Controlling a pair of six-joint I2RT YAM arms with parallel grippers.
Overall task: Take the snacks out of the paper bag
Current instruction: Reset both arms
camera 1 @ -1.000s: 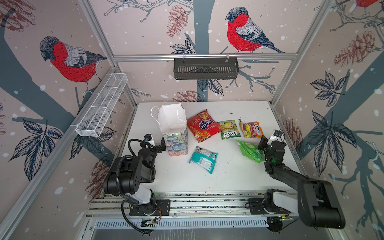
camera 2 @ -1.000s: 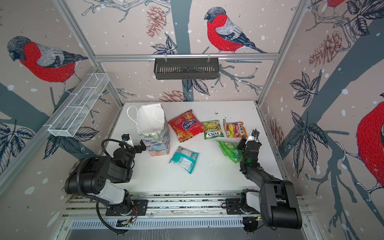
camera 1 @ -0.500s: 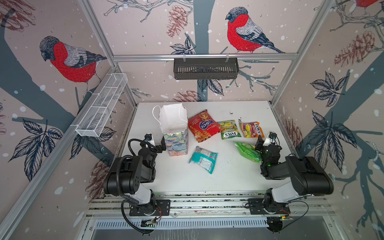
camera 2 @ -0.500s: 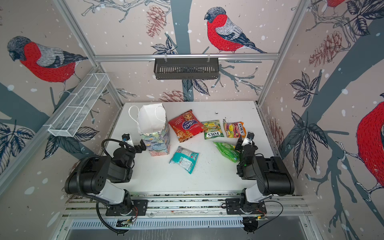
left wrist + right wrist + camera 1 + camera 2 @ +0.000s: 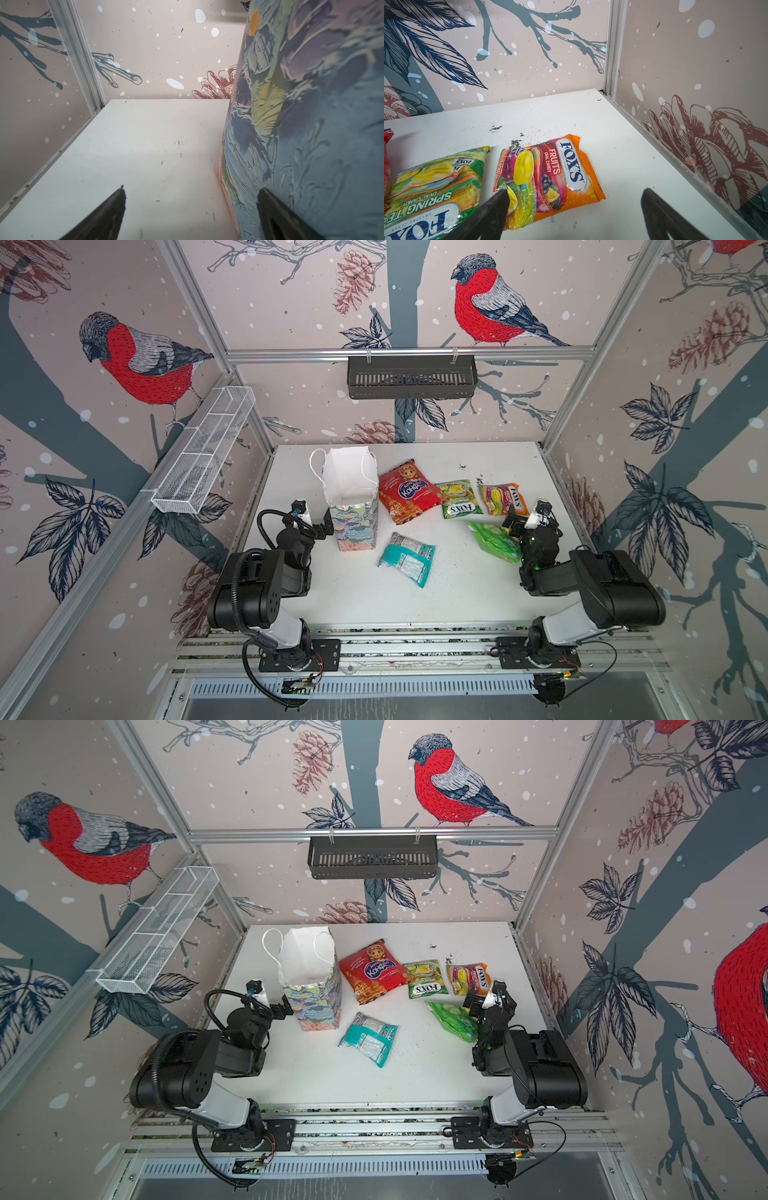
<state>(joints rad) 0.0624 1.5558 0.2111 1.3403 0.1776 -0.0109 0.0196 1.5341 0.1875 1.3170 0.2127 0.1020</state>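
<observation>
bag: the paper bag (image 5: pixel 353 522) (image 5: pixel 316 1002) (image 5: pixel 311 124) stands up on the left part of the white table (image 5: pixel 374 597), with flowers outside and white inside. its mouth is open and two white cord handles hang at the top.
snacks: five packets lie flat on the table, all outside the bag.
red packet: the red packet (image 5: pixel 407 491) (image 5: pixel 372 971) is the biggest one and lies just to the right of the bag.
green-yellow packet: the green-yellow fox's packet (image 5: pixel 459 499) (image 5: pixel 431 187) lies just to the right of the red one.
orange packet: the orange fox's packet (image 5: pixel 500 498) (image 5: pixel 554 176) lies to the right of that, near the right wall.
green packet: the bright green packet (image 5: pixel 494 541) (image 5: pixel 453 1021) lies nearer than the two fox's ones, just beside the right claw.
teal packet: the teal packet (image 5: pixel 407 558) (image 5: pixel 369 1038) lies in the middle, nearer than the red one.
left claw: the left claw (image 5: pixel 323 527) (image 5: pixel 193 192) is well above the table at the bag's left side. its fingers are wide apart and hold nothing. one finger is right up against the flowery side, but i cannot tell if it touches.
right claw: the right claw (image 5: pixel 525 518) (image 5: pixel 575 193) is on the right, at the near end of the orange packet. its fingers are wide apart and hold nothing.
</observation>
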